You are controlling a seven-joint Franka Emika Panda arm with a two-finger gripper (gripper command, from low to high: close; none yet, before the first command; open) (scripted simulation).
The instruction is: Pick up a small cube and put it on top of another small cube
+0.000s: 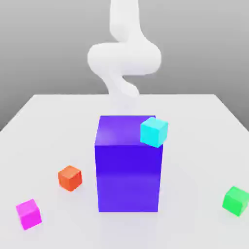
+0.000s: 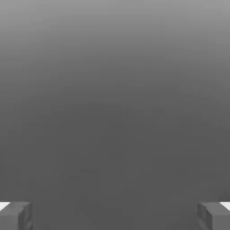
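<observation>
The small magenta cube (image 1: 28, 214) rests on the white table (image 1: 48, 126) at the front of the exterior view's left, far from the arm. My white arm (image 1: 124, 58) curls down at the back, behind the big blue-violet block (image 1: 128, 170). In the hand view my gripper (image 2: 115, 215) is open, its two grey fingertips (image 2: 15, 215) standing wide apart with nothing between them and only plain grey beyond.
A cyan cube (image 1: 154, 132) sits at the tall block's upper corner on the exterior view's right. An orange cube (image 1: 70, 178) lies left of the block. A green cube (image 1: 236, 200) lies at the front right.
</observation>
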